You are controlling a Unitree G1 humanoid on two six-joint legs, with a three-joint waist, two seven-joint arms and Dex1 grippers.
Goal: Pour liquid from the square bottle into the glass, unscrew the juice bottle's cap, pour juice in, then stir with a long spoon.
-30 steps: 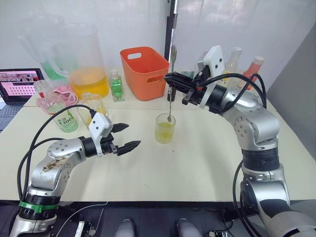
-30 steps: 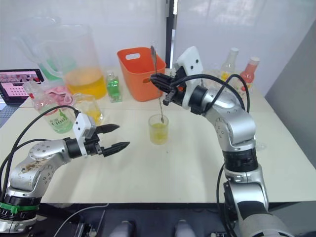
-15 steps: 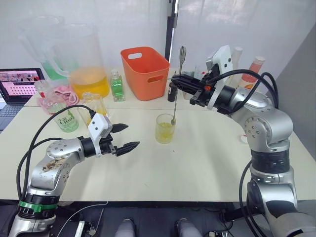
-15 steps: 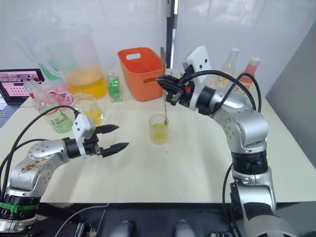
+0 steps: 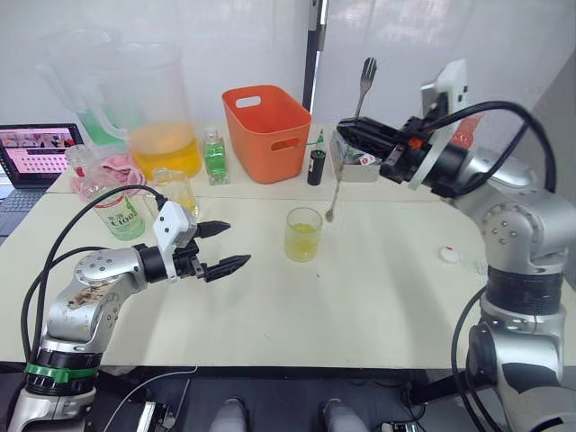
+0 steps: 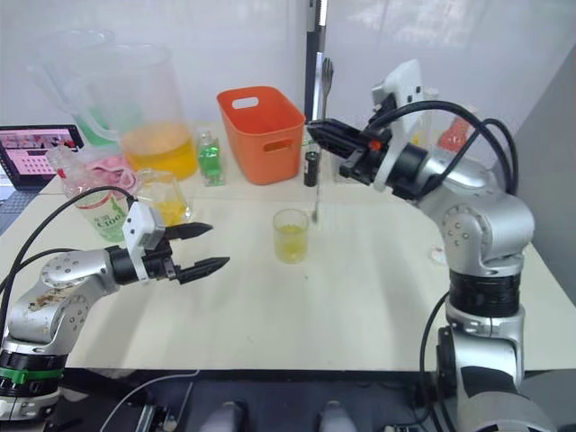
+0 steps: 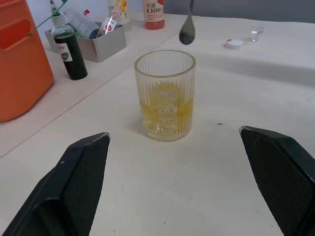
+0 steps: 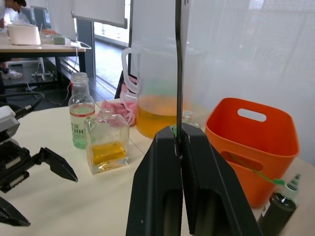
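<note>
Pinching long spoon (image 5: 346, 144), right pincer (image 5: 349, 133) above cream table (image 5: 378, 297); left pincer (image 5: 225, 247) spread.

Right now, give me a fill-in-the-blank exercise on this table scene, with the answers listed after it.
1. The right gripper is shut on the ______.
2. The spoon's bowl hangs beside the glass, not ______ it.
3. The left gripper is ______ and holds nothing.
4. The liquid in the glass is ______ in colour.

Answers: long spoon; inside; open; yellow
</note>
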